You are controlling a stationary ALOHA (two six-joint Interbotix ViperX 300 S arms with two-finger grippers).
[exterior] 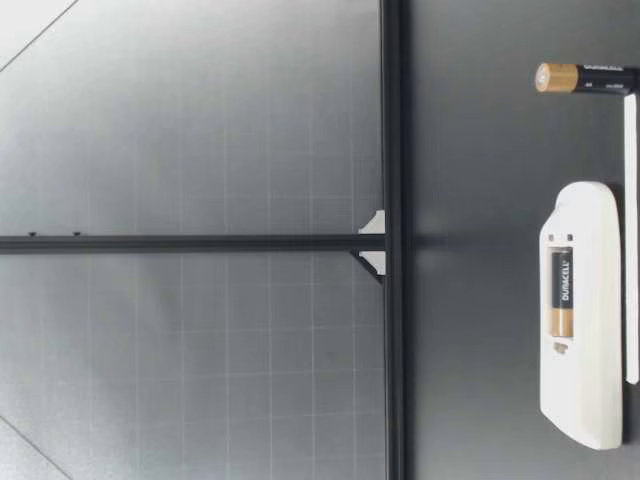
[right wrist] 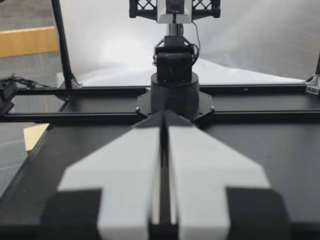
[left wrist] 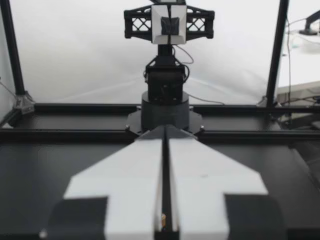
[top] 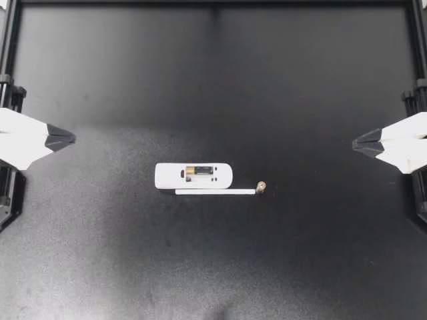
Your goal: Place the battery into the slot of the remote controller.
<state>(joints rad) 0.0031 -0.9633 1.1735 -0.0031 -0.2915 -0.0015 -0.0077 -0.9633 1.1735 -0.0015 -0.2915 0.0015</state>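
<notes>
Top view: a white remote controller (top: 193, 176) lay near the middle of the black tabletop (top: 213, 80), its open back facing up. A thin white battery cover (top: 215, 192) lay just beside its long edge. A seated battery (top: 199, 171) occupied only one half of the slot (exterior: 562, 343). An upright battery (top: 261, 187) stood on end just beside the cover's right tip, apart from the remote controller; only its round end showed from above. Low view: this gave the side detail that the top view lacked. The upright battery (exterior: 585, 78) had a copper-gold band at its top and a black body below. The seated battery (exterior: 562, 292) lay lengthwise in the remote controller (exterior: 580, 400), black with its gold band toward the end farther from the upright battery. The battery cover (exterior: 631, 240) lay flat, nearer to that camera than the remote controller. The left jaws and right jaws appeared only in the top and wrist views. They were parked at opposite edges of the tabletop, well apart from the remote controller. Wrist views: each pair of jaws was closed to a thin slit and gripped nothing, pointing across the tabletop at the opposite arm's base (left wrist: 165, 100).
</notes>
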